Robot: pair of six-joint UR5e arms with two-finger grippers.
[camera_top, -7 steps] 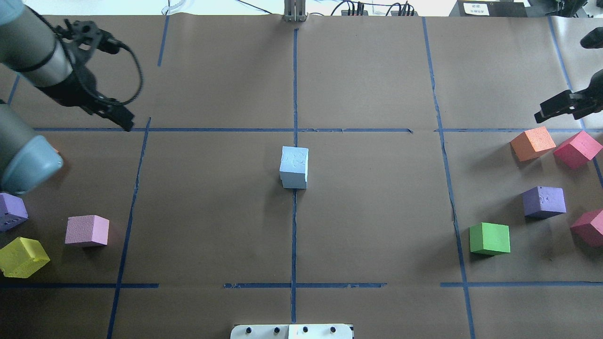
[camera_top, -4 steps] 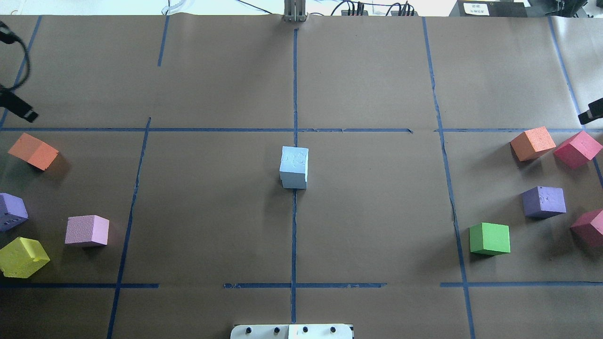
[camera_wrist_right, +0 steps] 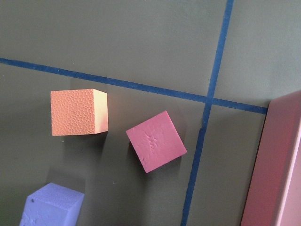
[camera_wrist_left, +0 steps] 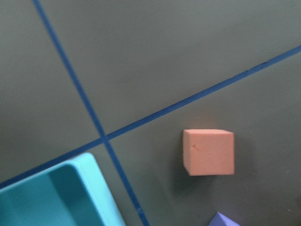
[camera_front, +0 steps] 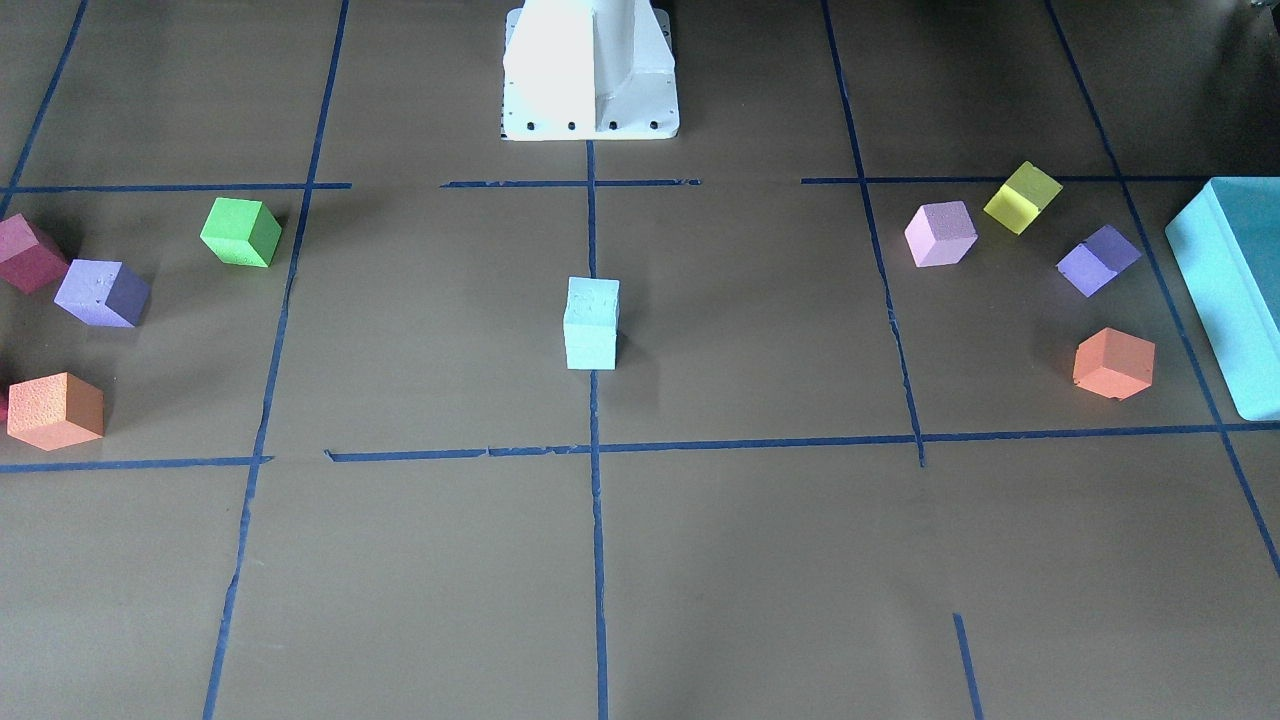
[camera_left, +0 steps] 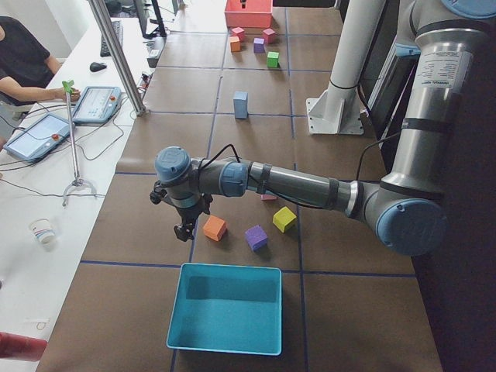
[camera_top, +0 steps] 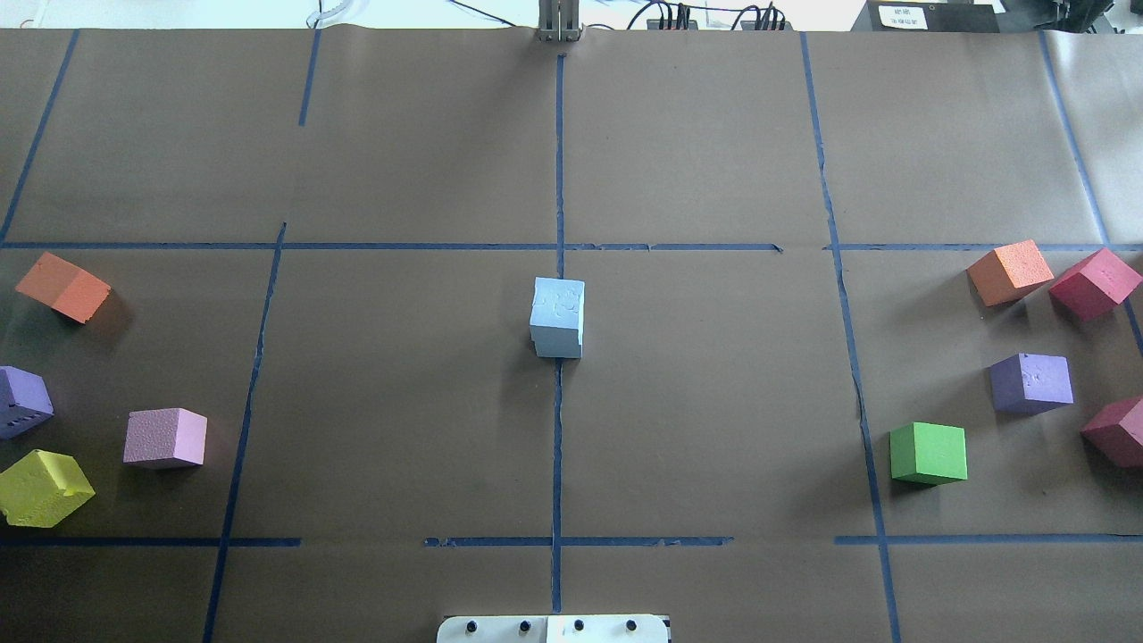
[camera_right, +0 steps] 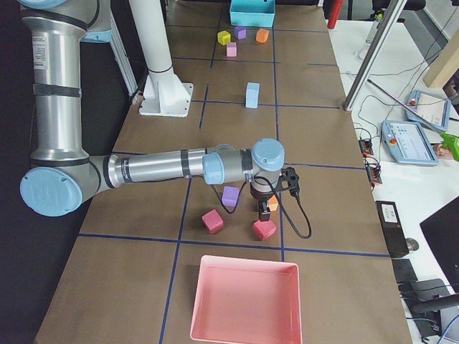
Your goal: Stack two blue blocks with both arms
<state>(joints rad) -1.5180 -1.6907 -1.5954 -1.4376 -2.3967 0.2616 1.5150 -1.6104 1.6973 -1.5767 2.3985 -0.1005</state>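
Note:
The two pale blue blocks (camera_top: 558,317) stand stacked, one on the other, at the table's centre on the blue tape line. The stack also shows in the front view (camera_front: 591,323), the left view (camera_left: 241,104) and the right view (camera_right: 252,94). Both arms are far from it. My left gripper (camera_left: 184,231) hangs over the table's left end beside an orange cube (camera_left: 214,228). My right gripper (camera_right: 262,210) hangs over the right end by another orange cube (camera_right: 273,204). I cannot tell whether either gripper is open or shut. No fingers show in the wrist views.
On the left lie orange (camera_top: 62,286), purple (camera_top: 22,402), pink (camera_top: 165,438) and yellow (camera_top: 43,487) cubes, with a teal box (camera_left: 226,308) beyond. On the right lie orange (camera_top: 1009,271), magenta (camera_top: 1095,283), purple (camera_top: 1031,382), green (camera_top: 929,453) cubes and a pink tray (camera_right: 245,301).
Both arms have moved outward and left the overhead view, the left to the left, the right to the right. The blue stack has not moved.

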